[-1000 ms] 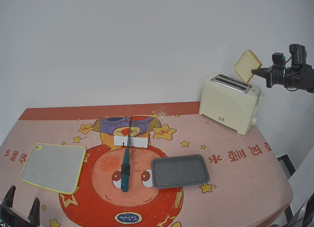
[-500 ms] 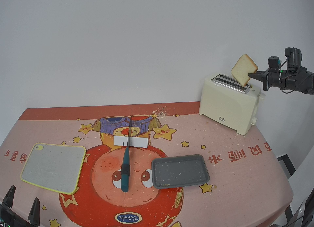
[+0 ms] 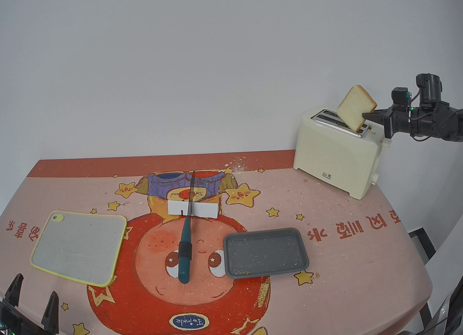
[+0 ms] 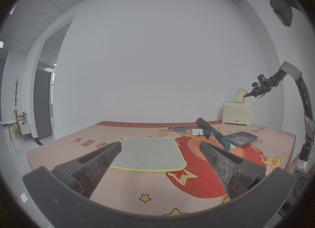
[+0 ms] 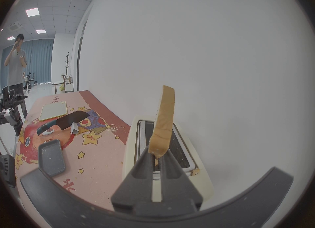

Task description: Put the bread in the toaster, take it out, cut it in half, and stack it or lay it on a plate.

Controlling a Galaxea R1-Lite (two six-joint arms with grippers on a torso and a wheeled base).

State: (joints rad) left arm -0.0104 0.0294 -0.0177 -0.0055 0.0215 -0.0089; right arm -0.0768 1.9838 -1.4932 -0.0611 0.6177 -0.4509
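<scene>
Against white wall (image 3: pixel 193 61), over pink cartoon tablecloth (image 3: pixel 347 273): pale bread slice (image 3: pixel 356 107) pinched tilted above toaster (image 3: pixel 337 160) by right gripper (image 3: pixel 367 116); left gripper (image 4: pixel 159 146) spread

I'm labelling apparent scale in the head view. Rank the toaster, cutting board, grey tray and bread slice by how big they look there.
Largest: toaster and cutting board, too alike to rank; the toaster stands farther off.
Then: grey tray.
Smallest: bread slice.
</scene>
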